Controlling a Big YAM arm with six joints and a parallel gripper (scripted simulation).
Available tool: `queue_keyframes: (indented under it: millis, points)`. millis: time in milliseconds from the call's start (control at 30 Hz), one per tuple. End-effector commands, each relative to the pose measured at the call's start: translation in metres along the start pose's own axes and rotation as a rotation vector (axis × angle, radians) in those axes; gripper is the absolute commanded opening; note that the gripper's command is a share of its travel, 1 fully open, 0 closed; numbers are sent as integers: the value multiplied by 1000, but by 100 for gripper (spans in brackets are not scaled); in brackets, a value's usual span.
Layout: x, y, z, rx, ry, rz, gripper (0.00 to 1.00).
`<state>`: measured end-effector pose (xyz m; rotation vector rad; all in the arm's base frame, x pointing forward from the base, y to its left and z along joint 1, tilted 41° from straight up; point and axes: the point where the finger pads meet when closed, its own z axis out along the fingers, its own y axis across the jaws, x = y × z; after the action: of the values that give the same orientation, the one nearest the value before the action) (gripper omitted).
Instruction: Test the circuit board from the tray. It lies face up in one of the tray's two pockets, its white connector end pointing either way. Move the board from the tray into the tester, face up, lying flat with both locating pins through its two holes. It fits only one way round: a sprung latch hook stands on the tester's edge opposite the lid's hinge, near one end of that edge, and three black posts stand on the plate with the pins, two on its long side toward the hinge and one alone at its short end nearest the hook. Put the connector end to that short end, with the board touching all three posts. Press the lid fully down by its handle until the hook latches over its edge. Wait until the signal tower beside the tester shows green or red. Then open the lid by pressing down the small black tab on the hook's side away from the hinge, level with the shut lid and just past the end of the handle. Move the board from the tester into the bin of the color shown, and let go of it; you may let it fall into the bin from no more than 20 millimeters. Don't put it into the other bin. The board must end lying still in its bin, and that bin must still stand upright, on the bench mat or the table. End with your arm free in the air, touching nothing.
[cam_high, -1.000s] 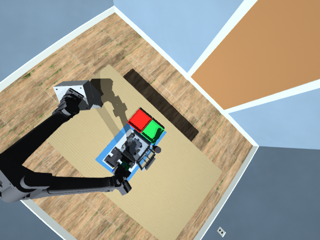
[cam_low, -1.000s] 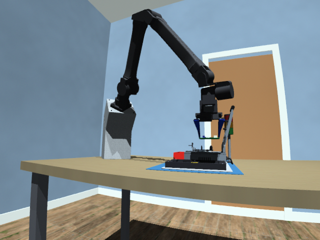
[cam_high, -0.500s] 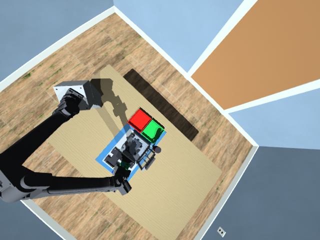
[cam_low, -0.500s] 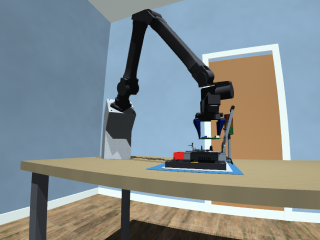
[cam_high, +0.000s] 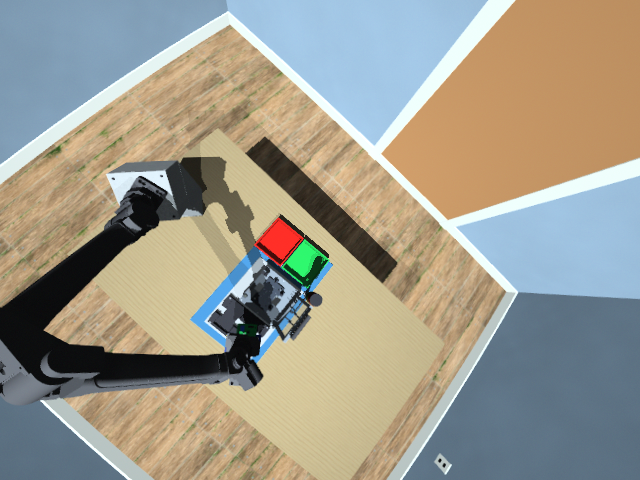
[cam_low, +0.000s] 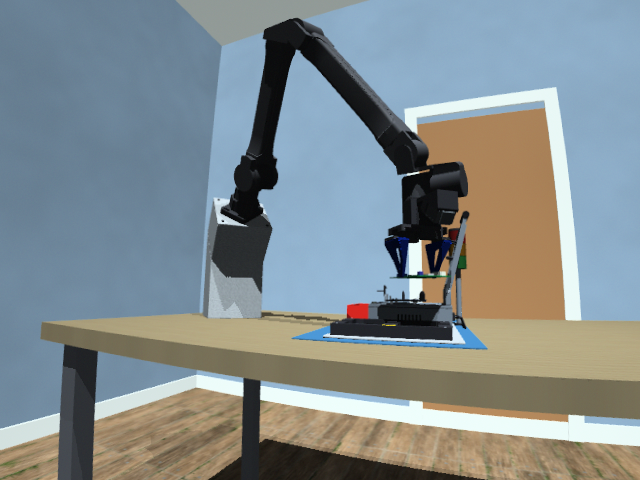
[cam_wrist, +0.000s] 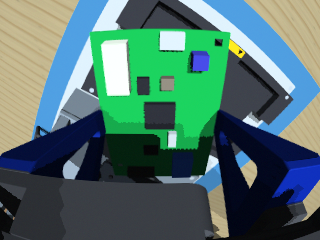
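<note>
While clamped widely, hand (cam_wrist: 160, 135) grips circuit board (cam_wrist: 160, 87), above tray (cam_low: 392, 328).

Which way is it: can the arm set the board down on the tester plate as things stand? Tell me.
Probably yes. The gripper holds the board level above the tester, whose lid stands raised, leaving the plate open from above.

The green circuit board (cam_wrist: 160, 87) hangs level in the air, face up, pinched by its two long edges between the blue fingers of the claw (cam_low: 417, 256). Its white connector sits at the end pointing away from the claw. It is well above the black tray (cam_low: 361, 327) and grey tester (cam_low: 408, 311), whose lid (cam_low: 454, 266) stands open. The red bin (cam_high: 279, 239) and green bin (cam_high: 306, 262) stand side by side, touching, just beyond the tester.
</note>
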<state>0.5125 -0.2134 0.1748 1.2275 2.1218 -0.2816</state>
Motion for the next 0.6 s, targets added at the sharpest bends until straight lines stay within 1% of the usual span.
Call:
queue_keyframes:
  millis: [0,133,200,433,467,567]
  points:
    - [-5,10,-13,-21,-18,-190,72]
    - [-5,10,-13,-20,-19,-343,72]
    - [-5,10,-13,-20,-19,-343,72]
    - [-5,10,-13,-19,-22,-633,72]
    - [-5,10,-13,-19,-22,-633,72]
    - [-5,10,-13,-18,-23,-763,72]
